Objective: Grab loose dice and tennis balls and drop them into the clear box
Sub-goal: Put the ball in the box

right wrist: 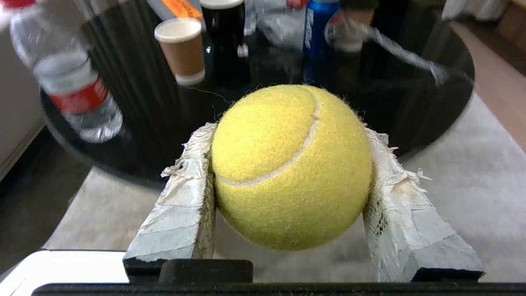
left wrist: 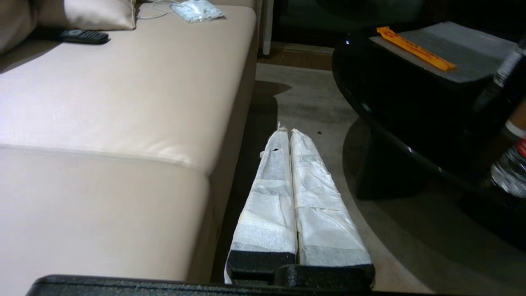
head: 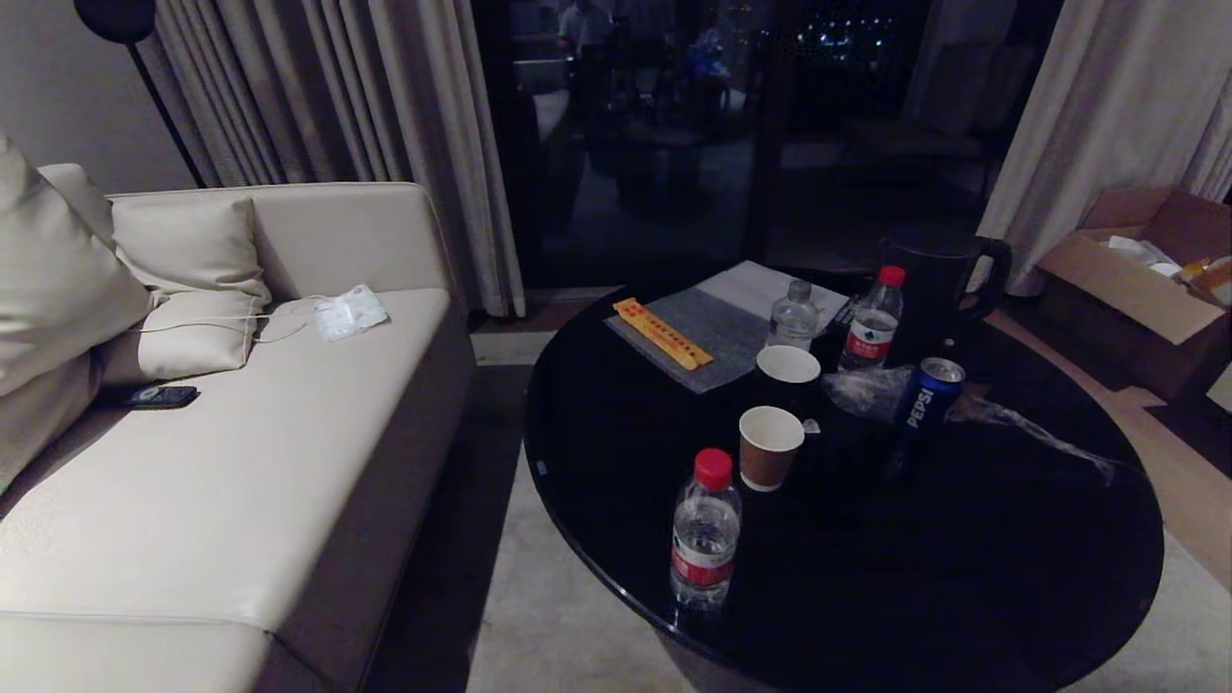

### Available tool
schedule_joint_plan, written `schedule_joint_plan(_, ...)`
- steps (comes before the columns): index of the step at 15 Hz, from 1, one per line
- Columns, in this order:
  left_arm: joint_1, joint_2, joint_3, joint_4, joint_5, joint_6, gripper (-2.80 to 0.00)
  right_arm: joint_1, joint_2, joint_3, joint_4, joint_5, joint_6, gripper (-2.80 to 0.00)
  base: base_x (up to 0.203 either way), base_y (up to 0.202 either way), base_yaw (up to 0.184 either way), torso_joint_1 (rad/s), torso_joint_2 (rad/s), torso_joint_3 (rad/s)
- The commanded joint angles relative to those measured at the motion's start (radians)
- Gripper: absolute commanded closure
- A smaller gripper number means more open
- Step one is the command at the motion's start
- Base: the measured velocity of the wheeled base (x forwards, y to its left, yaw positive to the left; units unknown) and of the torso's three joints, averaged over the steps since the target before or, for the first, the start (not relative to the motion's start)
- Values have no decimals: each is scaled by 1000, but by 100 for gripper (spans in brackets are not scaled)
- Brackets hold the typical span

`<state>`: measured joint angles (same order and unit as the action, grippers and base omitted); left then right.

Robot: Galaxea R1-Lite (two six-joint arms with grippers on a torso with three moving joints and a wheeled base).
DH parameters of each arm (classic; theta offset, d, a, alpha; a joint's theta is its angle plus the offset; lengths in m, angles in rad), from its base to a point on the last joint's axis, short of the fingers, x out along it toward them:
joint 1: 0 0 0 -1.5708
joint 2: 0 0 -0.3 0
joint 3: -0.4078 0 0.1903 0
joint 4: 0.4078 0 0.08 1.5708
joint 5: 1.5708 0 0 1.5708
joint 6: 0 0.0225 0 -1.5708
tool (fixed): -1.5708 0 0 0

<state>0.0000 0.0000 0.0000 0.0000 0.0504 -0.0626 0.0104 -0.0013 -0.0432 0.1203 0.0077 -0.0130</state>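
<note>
While neither arm showed in the head view, the cream sofa [head: 221,462] filled the left of the room, with cushions at its far end, a dark remote [head: 159,396] on the seat and a small white plastic packet [head: 350,311] farther back. Beside it, across a strip of pale carpet, stood the round black table [head: 962,597]. On the table's far side lay a grey mat [head: 707,337] with an orange strip [head: 662,333] across it, and a black kettle [head: 938,284] stood behind the drinks. Two red-capped water bottles [head: 705,531] held some water, one near the table's front edge and one by the kettle; a third, clear-capped bottle [head: 794,316] stood on the mat's edge. A blue Pepsi can [head: 929,392] stood upright next to crumpled clear plastic. Two paper cups were upright and close together: the brown one [head: 769,447] looked empty, and the contents of the dark one [head: 787,377] behind it could not be told. A cardboard box [head: 1141,269] on the floor at the far right held pale, unclear items. The right gripper [right wrist: 289,164] hung just short of the table's near edge, its taped jaws pinching a tennis ball [right wrist: 291,166] squarely between them, one pad on each side. The left gripper [left wrist: 287,135] hung over the carpet between sofa and table, jaws pressed together and holding nothing.
</note>
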Motion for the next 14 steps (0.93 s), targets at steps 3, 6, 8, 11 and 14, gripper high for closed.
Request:
schedule_joint_plan(3,0,2,2,0,2,-2,0,0,1,0,1,0,-1,0,-183,0,-3,2,5,4)
schedule_joint_plan(6,0,2,2,0,2,-3,0,0,1,0,1,0,-1,0,-183,0,-1,3,4,3)
schedule_joint_plan(8,0,2,2,0,0,1,0,0,1,0,1,0,-1,0,-178,0,0,2,2,3)
schedule_joint_plan(11,0,2,2,0,0,0,0,0,1,0,1,0,-1,0,-185,0,0,3,5,0)
schedule_joint_plan(14,0,2,2,0,2,-2,0,0,1,0,1,0,-2,0,-183,0,1,2,5,2)
